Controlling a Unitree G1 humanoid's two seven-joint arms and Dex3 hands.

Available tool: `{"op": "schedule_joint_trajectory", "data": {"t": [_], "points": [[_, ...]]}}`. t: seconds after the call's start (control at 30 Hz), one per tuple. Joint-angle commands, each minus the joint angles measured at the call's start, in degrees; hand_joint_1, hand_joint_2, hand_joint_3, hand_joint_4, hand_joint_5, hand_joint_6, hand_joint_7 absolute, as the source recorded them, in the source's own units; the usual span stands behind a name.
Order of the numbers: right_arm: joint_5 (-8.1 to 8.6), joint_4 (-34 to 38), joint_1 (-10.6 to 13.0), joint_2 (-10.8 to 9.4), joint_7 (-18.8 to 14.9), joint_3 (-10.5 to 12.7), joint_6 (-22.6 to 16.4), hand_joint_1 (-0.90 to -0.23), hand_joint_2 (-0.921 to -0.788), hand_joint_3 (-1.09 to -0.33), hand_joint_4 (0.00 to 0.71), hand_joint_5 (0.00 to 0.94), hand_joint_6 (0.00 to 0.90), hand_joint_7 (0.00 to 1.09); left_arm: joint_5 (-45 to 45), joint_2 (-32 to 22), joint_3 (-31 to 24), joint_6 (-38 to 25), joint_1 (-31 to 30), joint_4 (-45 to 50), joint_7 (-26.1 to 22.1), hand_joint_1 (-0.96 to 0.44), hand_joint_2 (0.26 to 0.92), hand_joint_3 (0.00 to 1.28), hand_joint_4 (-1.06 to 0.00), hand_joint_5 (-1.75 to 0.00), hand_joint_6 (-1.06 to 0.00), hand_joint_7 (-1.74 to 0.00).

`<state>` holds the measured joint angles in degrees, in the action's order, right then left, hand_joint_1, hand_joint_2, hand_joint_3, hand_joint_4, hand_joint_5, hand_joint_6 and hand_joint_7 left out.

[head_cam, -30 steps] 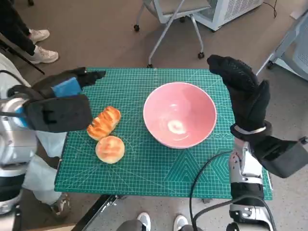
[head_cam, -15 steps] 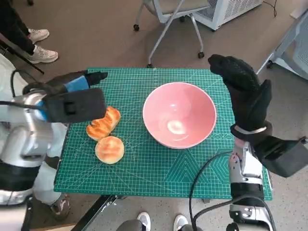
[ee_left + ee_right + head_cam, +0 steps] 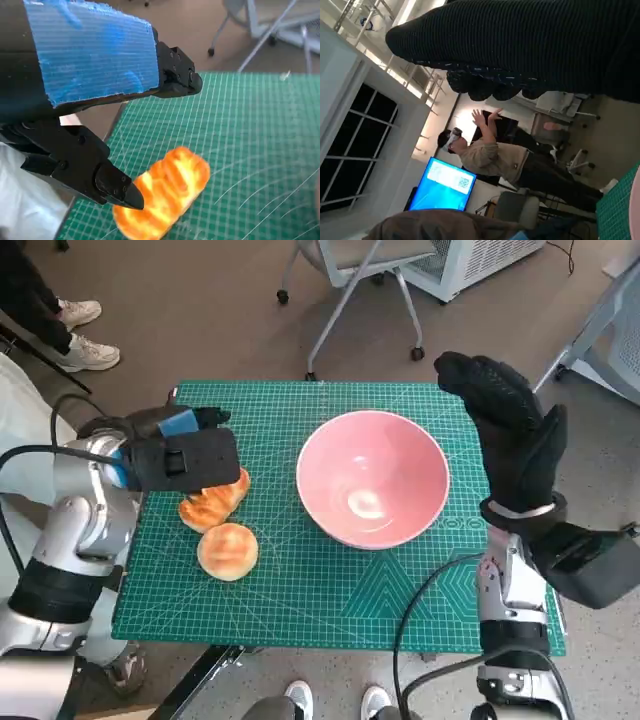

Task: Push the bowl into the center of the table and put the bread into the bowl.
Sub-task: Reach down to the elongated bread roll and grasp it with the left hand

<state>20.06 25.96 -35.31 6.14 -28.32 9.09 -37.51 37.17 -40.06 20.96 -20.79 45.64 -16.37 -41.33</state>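
Golden-crusted bread, the ridged loaf (image 3: 214, 496), lies on the green mat just under and beside the left hand (image 3: 178, 443), its long axis slanting toward the pink bowl (image 3: 372, 477); a round bun (image 3: 228, 550) sits nearer the robot. In the left wrist view that hand's fingers (image 3: 114, 187) are spread above the loaf, holding nothing. Well across the bowl, the right hand (image 3: 510, 435) is raised, flat and empty, so the left is plainly nearer.
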Motion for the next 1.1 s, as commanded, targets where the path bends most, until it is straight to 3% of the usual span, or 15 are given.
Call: {"op": "schedule_joint_trajectory", "data": {"t": [0.03, 0.47, 0.87, 1.1], "points": [[0.13, -0.14, 1.28, -0.21, 0.28, 0.12, 1.03, -0.639, -0.921, -0.732, 0.193, 0.000, 0.046, 0.55, 0.90, -0.23, 1.31, 1.25, 1.86, -2.34, -1.42, -0.16, 0.752, 0.01, -0.17, 0.00, -0.33, -0.01], [0.02, 0.10, 0.96, 0.02, 0.14, 0.25, 1.07, -0.636, -0.921, -0.733, 0.192, 0.000, 0.048, 0.55, 2.38, 1.03, 3.45, 2.15, 3.58, -8.63, -1.07, -0.35, 0.793, 0.02, -0.22, -0.02, -0.32, 0.00], [-0.07, 0.51, 0.75, 0.24, 0.02, 0.36, 0.99, -0.632, -0.921, -0.733, 0.191, 0.000, 0.050, 0.54, 4.16, 3.74, 4.36, 0.82, 4.39, -13.47, 2.60, -0.51, 0.903, 0.02, -0.33, -0.03, -0.32, 0.00], [-0.16, 0.13, 0.86, 0.24, 0.10, 0.28, 1.05, -0.631, -0.921, -0.732, 0.190, 0.000, 0.050, 0.54, 5.64, 5.80, 5.42, -0.92, 4.91, -15.94, 4.86, -0.58, 0.919, 0.10, -0.36, -0.03, -0.31, 0.00]]}}
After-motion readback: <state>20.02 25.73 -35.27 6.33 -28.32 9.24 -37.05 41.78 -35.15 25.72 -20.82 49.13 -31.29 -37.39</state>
